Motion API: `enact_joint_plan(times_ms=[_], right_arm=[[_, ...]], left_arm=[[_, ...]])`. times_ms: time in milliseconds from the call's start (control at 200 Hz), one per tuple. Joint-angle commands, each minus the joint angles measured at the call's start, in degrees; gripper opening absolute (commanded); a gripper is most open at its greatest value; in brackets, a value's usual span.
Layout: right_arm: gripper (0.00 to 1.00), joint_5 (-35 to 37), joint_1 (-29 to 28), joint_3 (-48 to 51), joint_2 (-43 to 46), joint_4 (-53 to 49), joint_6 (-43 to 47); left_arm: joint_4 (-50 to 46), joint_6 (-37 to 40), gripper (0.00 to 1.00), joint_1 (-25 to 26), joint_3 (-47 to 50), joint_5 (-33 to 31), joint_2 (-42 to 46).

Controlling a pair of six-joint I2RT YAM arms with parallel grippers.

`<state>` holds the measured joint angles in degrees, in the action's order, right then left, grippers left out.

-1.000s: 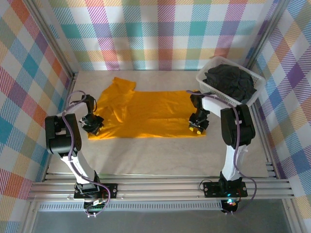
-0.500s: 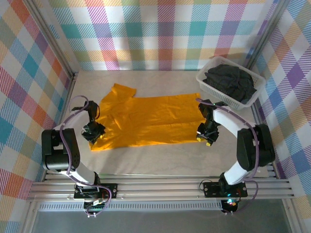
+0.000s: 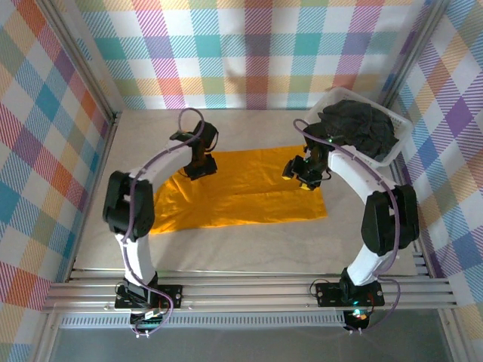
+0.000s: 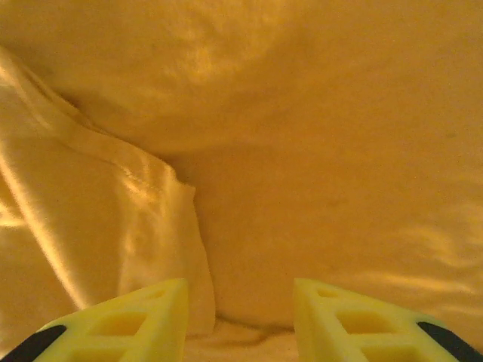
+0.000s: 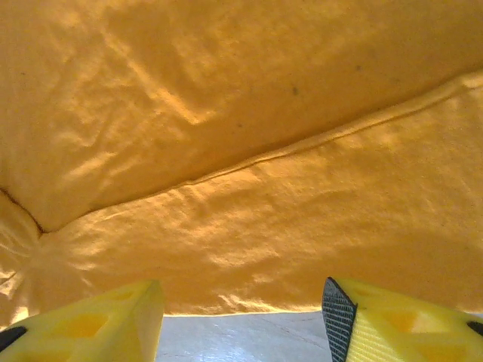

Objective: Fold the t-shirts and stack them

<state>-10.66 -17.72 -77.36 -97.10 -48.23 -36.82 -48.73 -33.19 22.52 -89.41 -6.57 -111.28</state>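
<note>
**Orange-yellow t-shirt doubled over, both pairs of fingers parted above it**

Since the earlier frame, the left arm has been swung from the near hem to the far edge of the orange-yellow t-shirt [image 3: 241, 196], the right arm has been raised over its right part, and the flap at the far left of the doubled band has been folded in.

In the overhead view, bare counter [image 3: 241, 253] is seen nearest, across the lower middle of the frame. Beyond it the shirt lies flat at the centre, and its near edge is slanted down to the left.

At the band's far edge, upper left of centre, the left fingers [image 4: 136, 320] are held spread. Cloth is seen below the gap and nothing is pinched between them. A hemmed flap is seen at the left of the left wrist frame.

Above the middle of the band's right part, the right fingers [image 5: 98, 320] are spread wider. A seam and a strip of pale counter are seen past them.

Farthest, in the upper right, the charcoal t-shirt [image 3: 358, 124] is bundled in a white basket [image 3: 315, 119].
</note>
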Motion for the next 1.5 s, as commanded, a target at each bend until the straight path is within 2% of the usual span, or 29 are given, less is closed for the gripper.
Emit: enact_joint_plan(times_ms=[0, 95, 365, 670, 825, 930, 1075, 1170, 1310, 1495], right_arm=[[0.59, -2.79, -0.46, -1.66, -0.76, 0.40, 0.38], [0.59, -3.12, -0.47, -1.36, -0.62, 0.45, 0.21], [0.59, -3.56, -0.47, 1.05, 0.59, 1.10, -0.18], [0.59, -3.60, -0.48, 0.55, 0.77, 0.96, -0.49], [0.58, -3.50, -0.52, 0.30, 0.95, 1.03, -0.96], [0.58, -3.41, -0.57, 0.45, 1.19, 1.03, -1.10], [0.57, -3.67, -0.57, 0.81, 1.12, 1.38, -1.33], [0.57, -3.69, -0.58, 0.81, 1.13, 1.39, -1.22], [0.57, -3.58, -0.61, 0.93, 1.04, 1.12, -0.92], [0.57, -3.63, -0.65, 1.42, 1.21, 1.20, -0.80]], left_arm=[[-3.18, 2.64, 0.41, 0.01, -3.25, -0.64, -3.79], [-2.78, 2.89, 0.40, 0.22, -3.91, -0.72, -6.54], [-3.30, 3.78, 0.35, -0.35, -2.18, -8.80, -7.02], [-3.84, 4.28, 0.33, -2.83, -0.77, -8.90, -6.33], [-6.12, 3.77, 0.26, -3.15, -1.92, -9.55, -5.11], [-3.71, 2.73, 0.17, -2.84, -1.02, -8.22, -1.48], [-6.63, 0.60, 0.06, -2.75, -5.11, -5.60, -3.78], [-4.72, -0.34, 0.07, -2.40, -5.99, -4.13, -3.90], [-5.03, -1.31, 0.16, -1.75, -9.51, -1.06, -7.47], [-5.27, -0.95, 0.16, -0.56, -10.23, -1.94, -10.90]])
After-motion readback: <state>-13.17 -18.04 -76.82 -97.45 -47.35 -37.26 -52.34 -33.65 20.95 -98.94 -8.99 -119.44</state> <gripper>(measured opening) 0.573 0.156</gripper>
